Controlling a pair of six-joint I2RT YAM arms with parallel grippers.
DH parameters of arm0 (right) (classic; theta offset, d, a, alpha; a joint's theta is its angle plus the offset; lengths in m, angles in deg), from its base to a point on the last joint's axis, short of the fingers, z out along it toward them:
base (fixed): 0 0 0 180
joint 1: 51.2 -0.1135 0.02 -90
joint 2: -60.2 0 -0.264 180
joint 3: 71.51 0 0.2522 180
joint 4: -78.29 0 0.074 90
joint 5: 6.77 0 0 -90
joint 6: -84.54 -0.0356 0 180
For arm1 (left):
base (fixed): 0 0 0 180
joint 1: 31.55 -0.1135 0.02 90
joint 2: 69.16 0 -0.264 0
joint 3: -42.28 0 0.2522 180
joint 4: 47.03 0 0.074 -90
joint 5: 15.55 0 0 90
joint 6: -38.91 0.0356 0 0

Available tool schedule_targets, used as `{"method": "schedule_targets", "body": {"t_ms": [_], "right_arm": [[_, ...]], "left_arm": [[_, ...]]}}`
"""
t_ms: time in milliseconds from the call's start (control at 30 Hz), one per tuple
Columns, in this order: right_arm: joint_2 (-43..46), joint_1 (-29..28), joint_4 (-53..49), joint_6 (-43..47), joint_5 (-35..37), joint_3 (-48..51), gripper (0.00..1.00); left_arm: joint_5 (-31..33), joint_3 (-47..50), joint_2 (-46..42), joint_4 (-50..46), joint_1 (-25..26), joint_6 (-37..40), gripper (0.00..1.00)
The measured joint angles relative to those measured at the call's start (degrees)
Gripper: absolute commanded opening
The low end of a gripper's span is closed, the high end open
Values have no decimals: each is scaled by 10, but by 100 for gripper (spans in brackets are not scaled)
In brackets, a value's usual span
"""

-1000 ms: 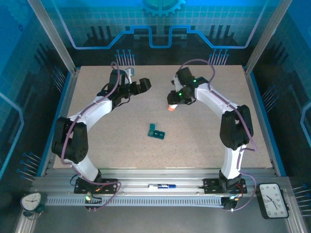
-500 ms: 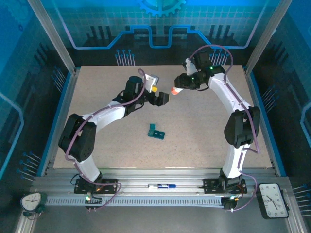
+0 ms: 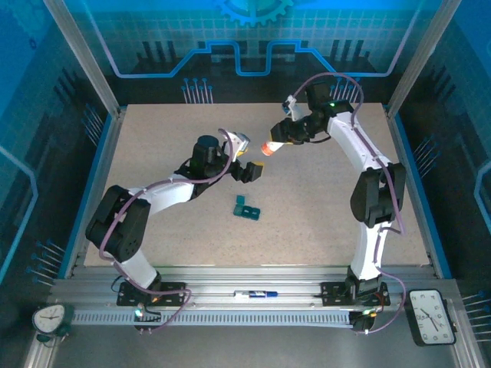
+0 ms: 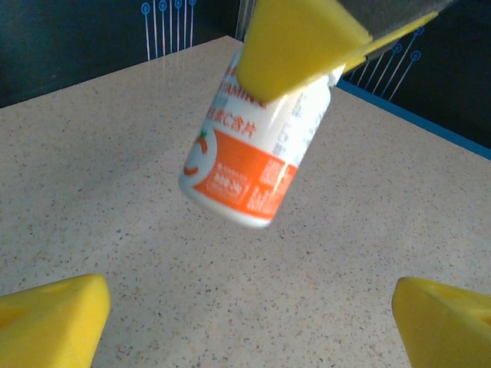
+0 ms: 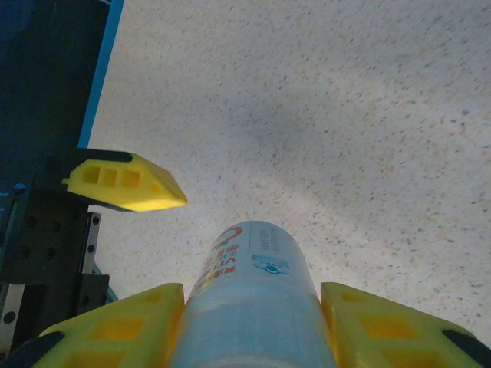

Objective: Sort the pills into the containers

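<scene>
My right gripper (image 5: 249, 326) is shut on a white and orange pill bottle (image 5: 253, 291), held tilted above the table (image 3: 322, 222) at the back centre. In the top view the bottle (image 3: 268, 148) points down-left from the right gripper (image 3: 281, 140). My left gripper (image 3: 248, 170) stands open just below and left of it, its yellow fingertips (image 4: 50, 326) wide apart with bare table between them. From the left wrist, the bottle (image 4: 257, 153) hangs ahead, above the gap. The dark teal containers (image 3: 246, 207) lie on the table nearer the front. The pills are out of view.
A blue rim (image 3: 90, 184) borders the speckled table on the left and right. A pen (image 3: 257, 294) lies on the front rail between the arm bases. Two clocks (image 3: 433, 314) sit at the front corners.
The left gripper has swung right and towards the front, coming under the bottle. The right gripper lifted the bottle towards the back, then shifted it slightly left.
</scene>
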Motion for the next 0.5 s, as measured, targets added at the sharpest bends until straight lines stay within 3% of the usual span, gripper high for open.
{"method": "schedule_targets", "body": {"t_ms": [500], "right_arm": [[-2,-41,-14,12,-32,7,37]], "left_arm": [[2,2,0,-2,15,41,81]]}}
